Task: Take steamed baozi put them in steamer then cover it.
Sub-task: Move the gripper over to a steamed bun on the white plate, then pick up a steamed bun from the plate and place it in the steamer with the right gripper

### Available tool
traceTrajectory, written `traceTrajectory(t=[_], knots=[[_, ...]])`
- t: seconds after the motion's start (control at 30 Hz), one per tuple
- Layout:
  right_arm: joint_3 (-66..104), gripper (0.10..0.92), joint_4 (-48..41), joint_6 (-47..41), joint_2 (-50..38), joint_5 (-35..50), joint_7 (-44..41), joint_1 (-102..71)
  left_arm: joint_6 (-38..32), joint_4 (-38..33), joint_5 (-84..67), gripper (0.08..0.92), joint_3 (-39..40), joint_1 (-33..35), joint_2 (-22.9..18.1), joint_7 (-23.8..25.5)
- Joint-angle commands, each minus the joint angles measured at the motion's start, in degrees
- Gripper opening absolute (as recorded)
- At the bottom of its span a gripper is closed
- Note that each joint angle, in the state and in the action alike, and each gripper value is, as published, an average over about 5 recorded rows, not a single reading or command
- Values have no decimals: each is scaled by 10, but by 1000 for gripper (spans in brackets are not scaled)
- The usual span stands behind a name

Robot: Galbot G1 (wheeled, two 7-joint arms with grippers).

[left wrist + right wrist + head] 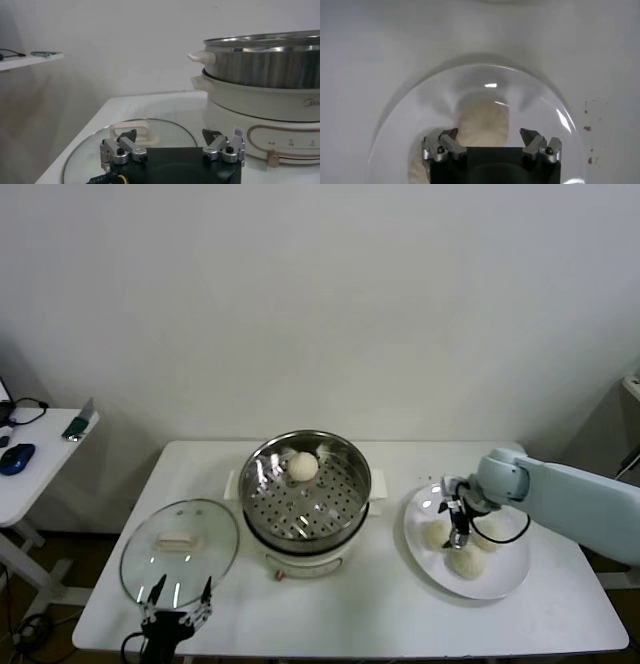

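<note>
A plain white wall [330,294] is filling the far side. A white bench [330,619] is standing before it, and a smaller white side table [30,479] is sitting at the left, carrying a blue mouse [16,458].

You're looking at a lab/test room w/ a kitchen mock-up: bare white wall [330,294], plain white table [560,614], side desk [30,484] w/ a blue mouse [16,458] and cables.

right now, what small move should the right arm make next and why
Probably lower the right end effector onto a bun on the plate and close. Its fingers are open over the plate's three buns, only one bun sits in the steamer, and the lid is off.
</note>
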Motion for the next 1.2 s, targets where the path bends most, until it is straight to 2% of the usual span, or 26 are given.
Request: traceTrajectory(t=[0.03,0.8,0.93,1.2], knots=[[7,822,-11,-12,14,8,-6,-11,0,0,0,823,0,0,1,0],[-15,613,-20,-7,18,20,-34,36,5,0,2,823,2,-2,-1,-2],[-72,603,-5,2,14,55,-46,123,6,-1,1,823,1,-2,-1,-2],[-253,602,66,10,47,171,-78,415,7,-2,2,823,2,-3,-1,-3]])
